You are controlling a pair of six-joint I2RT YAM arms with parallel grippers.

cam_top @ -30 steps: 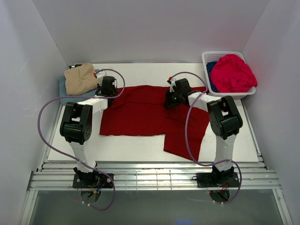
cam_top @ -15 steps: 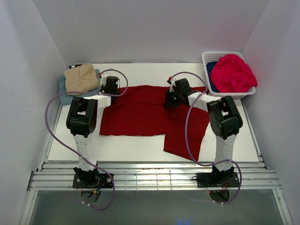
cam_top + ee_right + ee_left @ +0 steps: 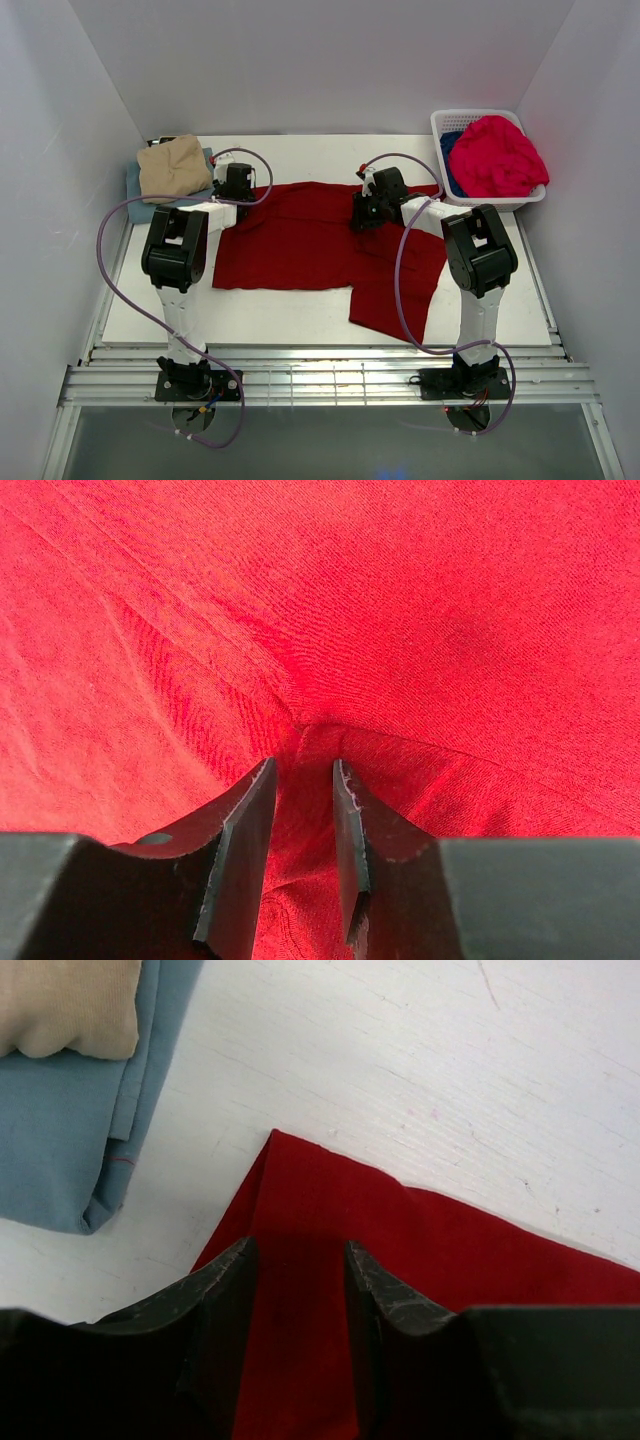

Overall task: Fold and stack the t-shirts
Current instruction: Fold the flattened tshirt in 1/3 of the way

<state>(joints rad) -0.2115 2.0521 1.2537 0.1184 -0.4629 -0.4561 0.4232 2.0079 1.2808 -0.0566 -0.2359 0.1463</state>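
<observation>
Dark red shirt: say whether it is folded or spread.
Spread: the dark red shirt lies flat and wide across the table, not yet a compact fold.

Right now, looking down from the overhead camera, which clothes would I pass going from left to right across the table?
Tan t-shirt → dark red t-shirt → bright pinkish-red t-shirt in the white basket.

Both arms extended forward from their bases at the near edge. The left arm [image 3: 175,250] stretched toward the far left, elbow raised. The left gripper [image 3: 298,1250] pointed down, its fingers parted with a clear gap. The right arm [image 3: 480,250] angled inward toward the middle. The right gripper [image 3: 303,765] was lowered, fingers partly open over the dark red t-shirt [image 3: 400,610].
</observation>
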